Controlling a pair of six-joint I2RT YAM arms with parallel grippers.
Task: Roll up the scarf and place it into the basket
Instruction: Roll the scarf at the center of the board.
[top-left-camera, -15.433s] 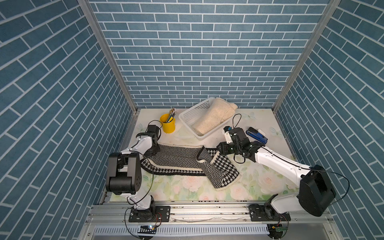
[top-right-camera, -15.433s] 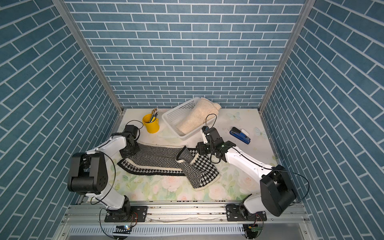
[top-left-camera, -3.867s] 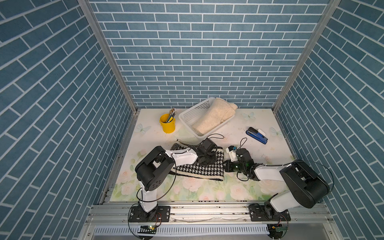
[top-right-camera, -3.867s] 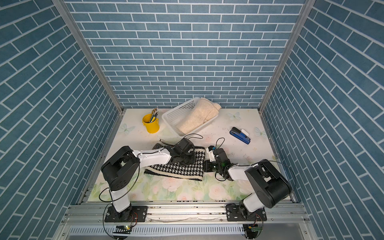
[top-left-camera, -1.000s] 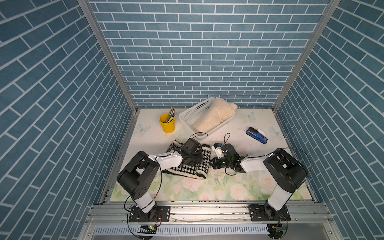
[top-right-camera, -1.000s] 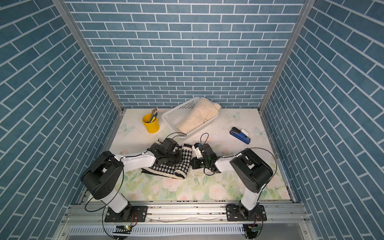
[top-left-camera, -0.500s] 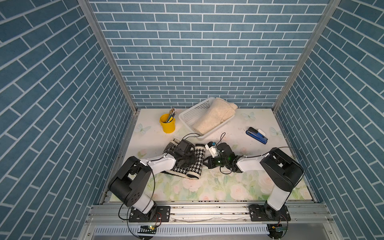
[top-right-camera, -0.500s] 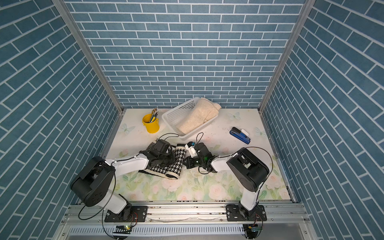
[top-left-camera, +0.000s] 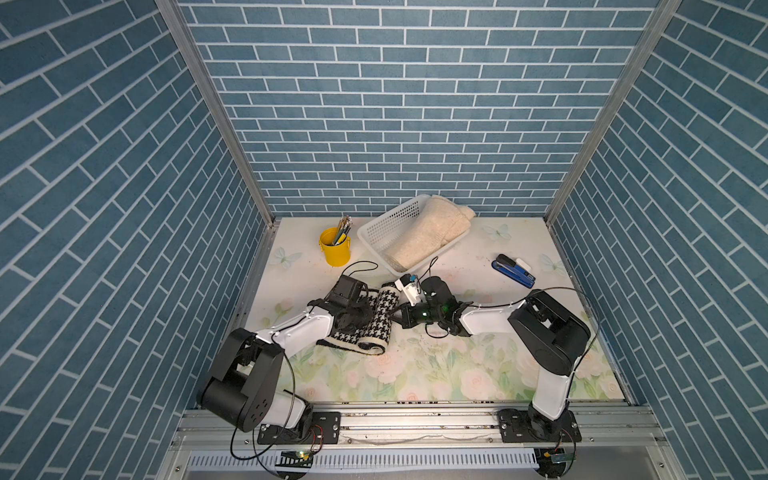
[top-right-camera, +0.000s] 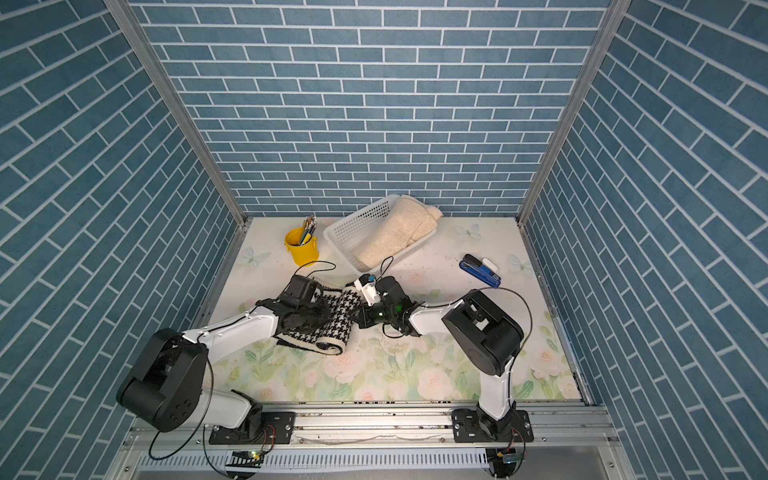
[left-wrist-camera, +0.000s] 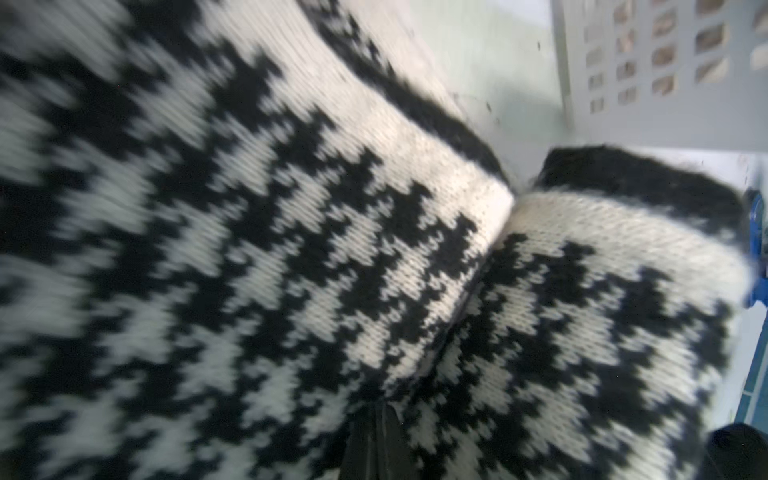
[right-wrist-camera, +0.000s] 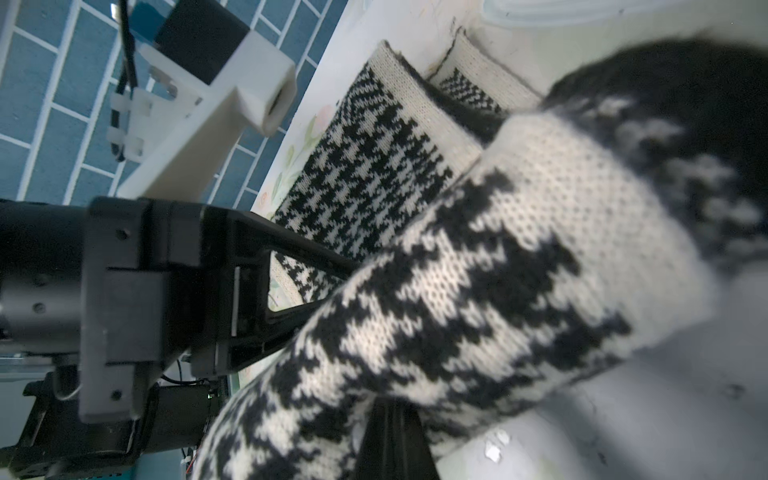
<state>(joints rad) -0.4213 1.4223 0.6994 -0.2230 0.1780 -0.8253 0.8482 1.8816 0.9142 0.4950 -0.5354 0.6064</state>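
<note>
Left end effector (left-wrist-camera: 379, 419) and right end effector (right-wrist-camera: 392, 419) seemingly pinch the half-rolled black-and-white houndstooth scarf (top-left-camera: 381, 318).

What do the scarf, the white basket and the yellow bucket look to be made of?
Scarf: knitted yarn, perhaps wool or acrylic, matte and fuzzy; knit stitches show in the left wrist view.
Basket: white moulded plastic, smooth, with perforated grid walls.
Yellow bucket: smooth painted metal or plastic; cannot tell which.
</note>
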